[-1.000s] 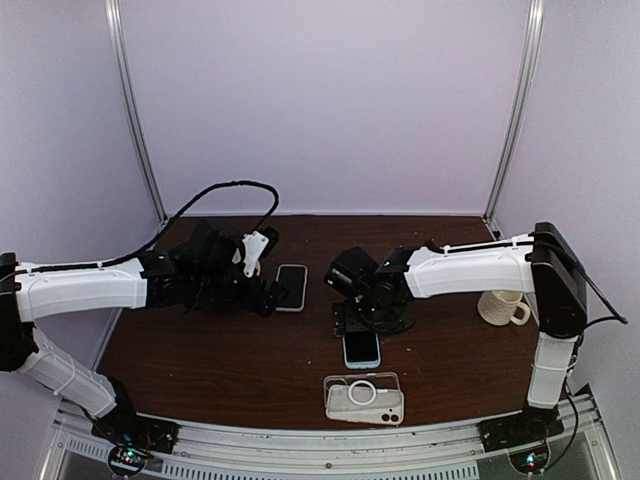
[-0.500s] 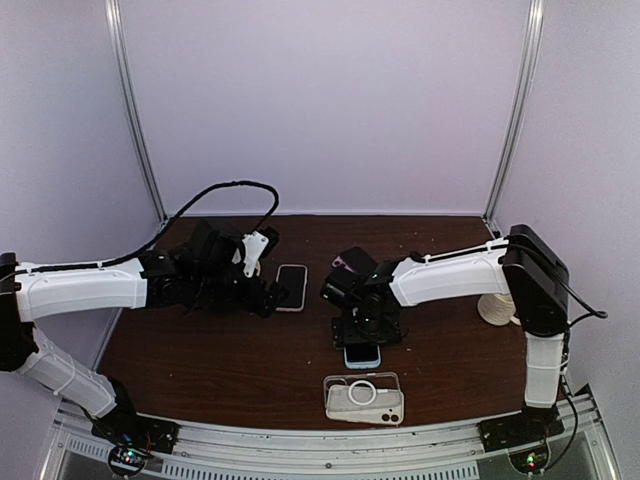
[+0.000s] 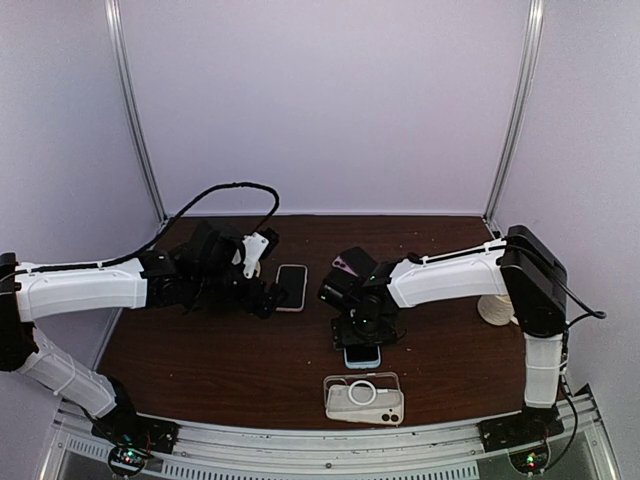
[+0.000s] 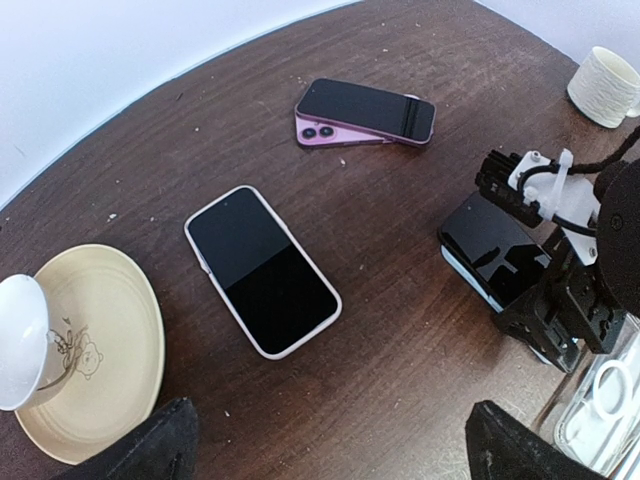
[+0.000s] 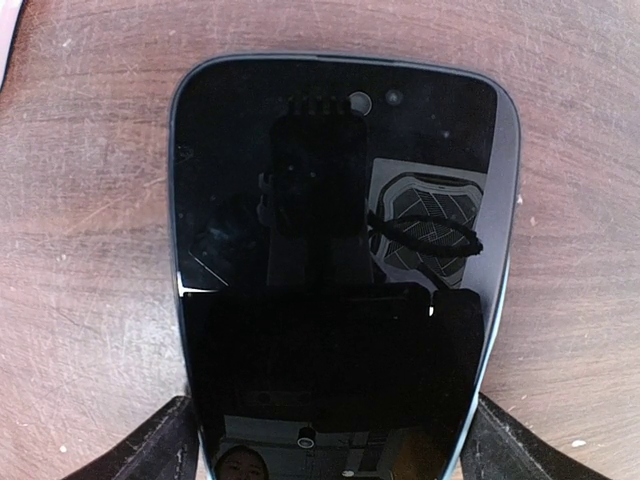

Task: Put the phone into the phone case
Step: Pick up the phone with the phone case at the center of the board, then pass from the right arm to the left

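Right tool nearer glossy black phone

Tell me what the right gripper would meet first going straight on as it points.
The blue phone, screen up, directly under the right gripper, whose fingers straddle its end. Remaining gap unclear.

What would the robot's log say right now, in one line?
right gripper: open, straddling phone lying flat on table | left gripper: open, empty, hovering | phone case: empty, near table edge
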Controlling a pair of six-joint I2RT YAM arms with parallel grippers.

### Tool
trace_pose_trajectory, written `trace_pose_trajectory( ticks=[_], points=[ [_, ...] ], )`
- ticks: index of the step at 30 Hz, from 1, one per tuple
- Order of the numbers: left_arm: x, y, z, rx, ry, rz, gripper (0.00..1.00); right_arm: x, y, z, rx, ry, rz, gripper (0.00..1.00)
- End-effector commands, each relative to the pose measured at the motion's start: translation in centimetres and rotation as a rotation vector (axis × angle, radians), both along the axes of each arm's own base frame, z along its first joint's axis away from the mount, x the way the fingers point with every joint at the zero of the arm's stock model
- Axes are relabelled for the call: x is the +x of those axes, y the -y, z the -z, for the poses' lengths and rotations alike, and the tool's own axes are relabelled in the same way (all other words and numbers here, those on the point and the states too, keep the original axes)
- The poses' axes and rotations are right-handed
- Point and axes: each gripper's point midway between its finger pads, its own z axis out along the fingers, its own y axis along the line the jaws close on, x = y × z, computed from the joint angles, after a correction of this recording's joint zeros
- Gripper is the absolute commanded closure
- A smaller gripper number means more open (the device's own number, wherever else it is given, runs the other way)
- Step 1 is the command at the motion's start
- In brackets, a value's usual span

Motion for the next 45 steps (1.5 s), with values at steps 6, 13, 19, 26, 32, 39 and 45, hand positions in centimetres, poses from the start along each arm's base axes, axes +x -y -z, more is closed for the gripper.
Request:
trace_pose_trajectory(
  ticks=[6,13,19,26,32,39,45],
  points=[
    [0.5,0.2,-1.7,-0.027,0.046,0.004,0.02,-1.1,1.3,1.4,-0.071,-0.035,-0.019,0.39],
    [0.6,0.2,-1.5,-0.019,0.048,0.001,0.02,-0.2,0.4,-0.3,-0.02,0.025,-0.054,0.63],
    [0.8,0.0,-1.7,-0.02,0.055,-0.008,0.03,1.0,-2.1,-3.5,0.113,0.155,-0.129,0.77],
    [0.1,1.4,-4.3,-0.174,0.077,0.08,0.03,2.4,-4.1,-10.1,0.244,0.416,-0.217,0.78],
    [-2.6,4.0,-9.0,-0.421,0.122,0.258,0.03,2.6,-5.7,-17.2,0.31,0.667,-0.309,0.79],
    [-2.0,3.9,-11.4,-0.579,0.12,0.184,0.03,1.0,-8.0,-24.9,0.434,0.904,-0.397,0.81],
    [-0.4,2.6,-13.0,-0.66,0.171,0.056,0.16,-0.3,-9.3,-26.9,0.474,0.952,-0.462,0.81]
  ],
)
